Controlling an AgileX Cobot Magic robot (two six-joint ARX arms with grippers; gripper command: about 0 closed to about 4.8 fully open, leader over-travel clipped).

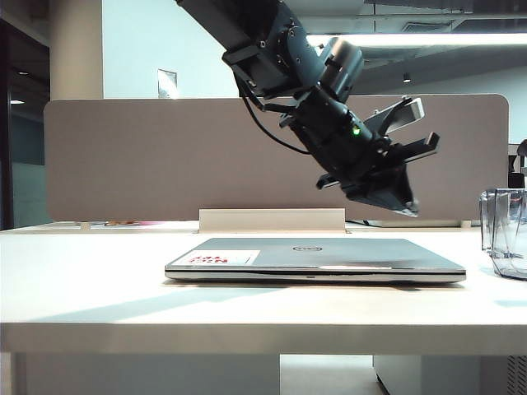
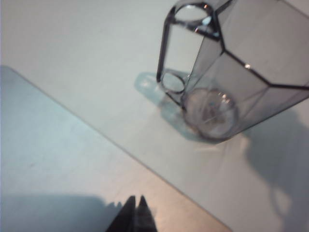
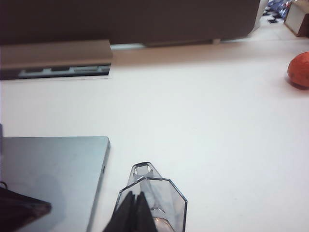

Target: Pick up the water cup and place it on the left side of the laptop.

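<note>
The water cup point(image 1: 504, 233) stands ungrasped on the desk, right of the laptop point(image 1: 317, 257). Left gripper point(image 1: 394, 200) hovers above the laptop, right gripper point(image 3: 134, 212) above the cup; both closed, empty. Grasp and transfer remain.

Low frontal exterior; downward wrist views

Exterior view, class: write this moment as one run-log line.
left gripper: jaws shut, above closed silver-grey laptop | right gripper: jaws shut, above cup | transparent smoky-grey faceted plastic cup: upright, right of laptop, unheld

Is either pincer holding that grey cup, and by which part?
Nothing is held. Both the left pincer and the right pincer are shut and empty; the water cup stands free.
</note>
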